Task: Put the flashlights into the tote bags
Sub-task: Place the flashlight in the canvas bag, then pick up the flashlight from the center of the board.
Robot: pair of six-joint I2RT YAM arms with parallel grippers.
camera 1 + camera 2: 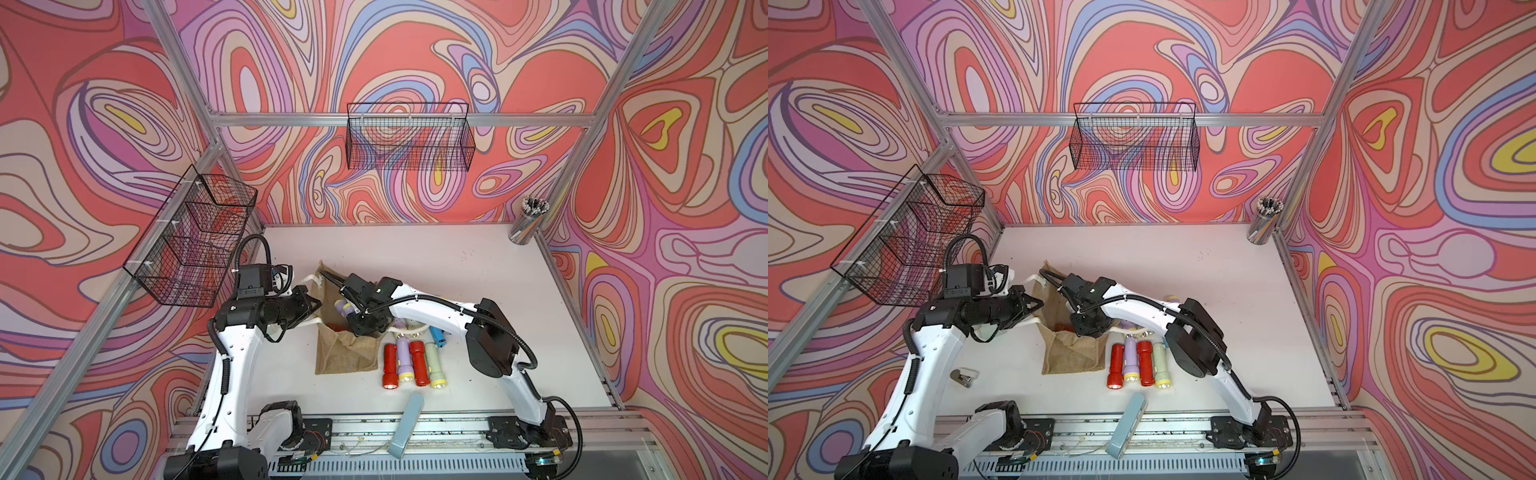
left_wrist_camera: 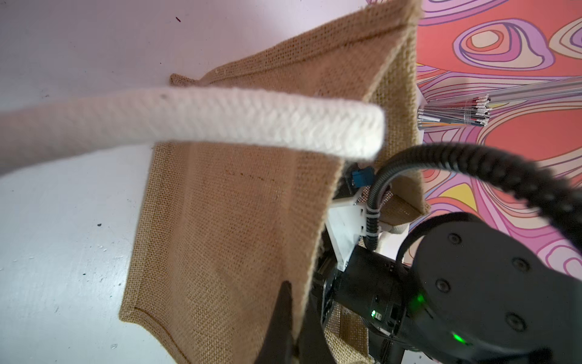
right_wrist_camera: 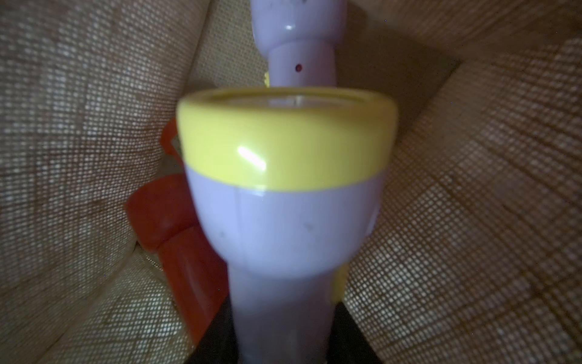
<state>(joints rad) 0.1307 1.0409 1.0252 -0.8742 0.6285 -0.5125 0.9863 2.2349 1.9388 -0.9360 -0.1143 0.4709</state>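
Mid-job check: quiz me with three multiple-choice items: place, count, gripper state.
1. Where is the lilac plastic flashlight with a yellow head, held by the right gripper? A) inside the tan burlap tote bag B) beside it C) beneath it
2. How many in the row of flashlights beside the bag? A) two B) four C) six
3. The left gripper is: A) open B) shut on the bag's wall C) shut on a flashlight
Answers: 1A, burlap walls surround it; 2B, red, lilac, red, pale green; 3B, its fingers pinch the burlap.
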